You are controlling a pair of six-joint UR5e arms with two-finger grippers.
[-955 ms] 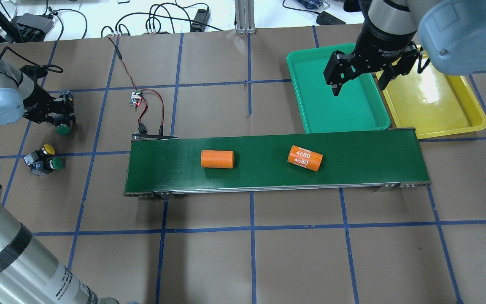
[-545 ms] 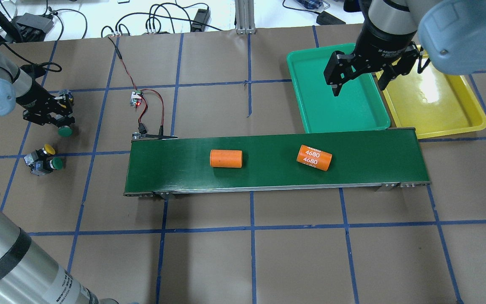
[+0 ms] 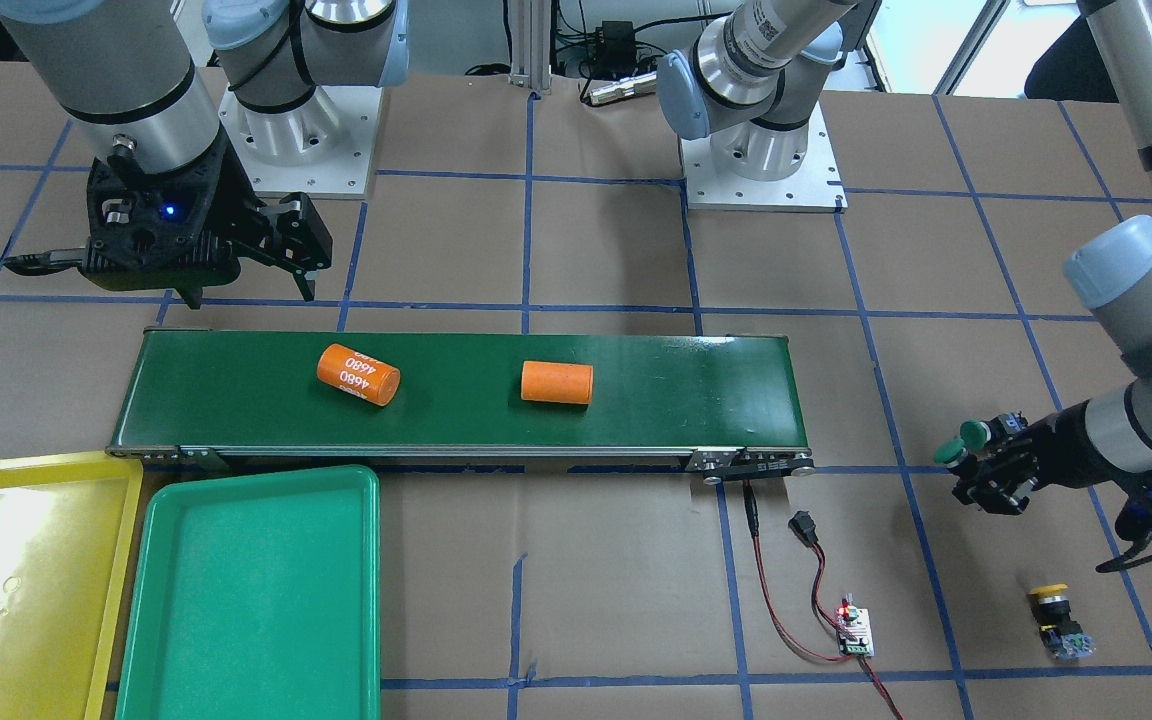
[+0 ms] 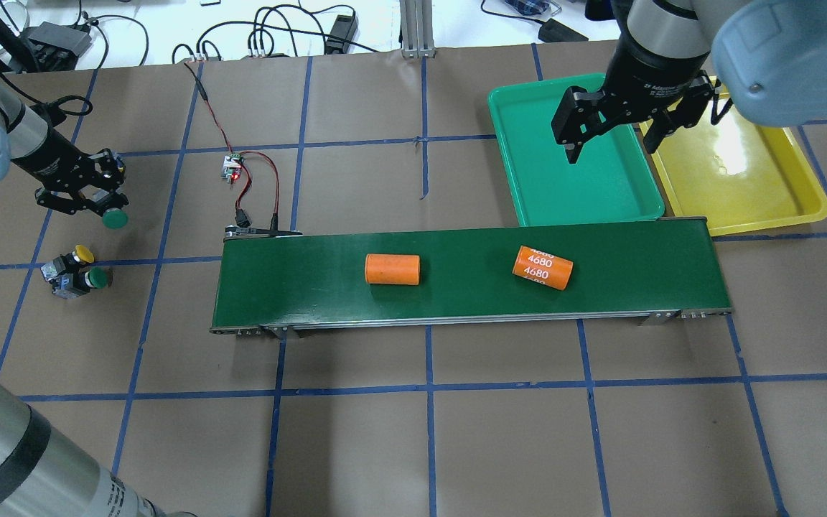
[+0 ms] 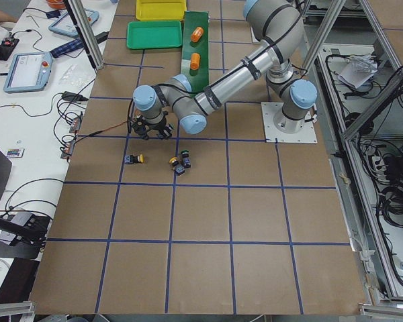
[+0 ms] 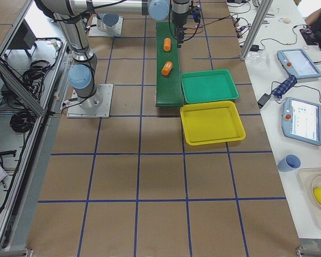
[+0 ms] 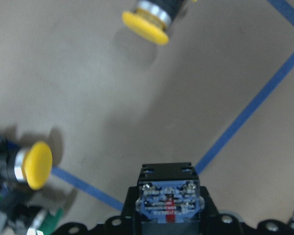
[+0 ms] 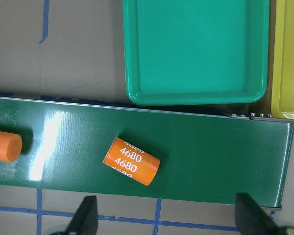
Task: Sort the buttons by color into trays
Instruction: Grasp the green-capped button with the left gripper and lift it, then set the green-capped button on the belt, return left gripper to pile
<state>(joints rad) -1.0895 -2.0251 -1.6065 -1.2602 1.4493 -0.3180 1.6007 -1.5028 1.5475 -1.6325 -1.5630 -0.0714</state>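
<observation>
My left gripper point(image 4: 97, 203) is shut on a green button point(image 4: 114, 217), held just above the table at the far left. The button's grey-blue block point(image 7: 169, 200) shows between the fingers in the left wrist view. A yellow button point(image 4: 82, 253) and a second green button point(image 4: 97, 278) lie together nearer the robot. Another yellow button point(image 3: 1051, 600) lies farther out. My right gripper point(image 4: 611, 147) hangs open and holds nothing, high above the belt's right part, on the robot's side of the green tray point(image 4: 528, 179) and the yellow tray point(image 4: 765, 194). Nothing lies in either tray.
A long dark-green conveyor belt point(image 4: 298, 287) crosses the middle of the table, carrying a plain orange cylinder point(image 4: 393, 269) and one marked 4680 point(image 4: 543, 267). A small circuit board point(image 4: 231, 166) with red and black wires sits behind the belt's left end.
Both orange cylinders have travelled to the right along the belt. My left arm has drawn back toward the far left, carrying the green button slightly up and right. The right gripper has stayed still.
</observation>
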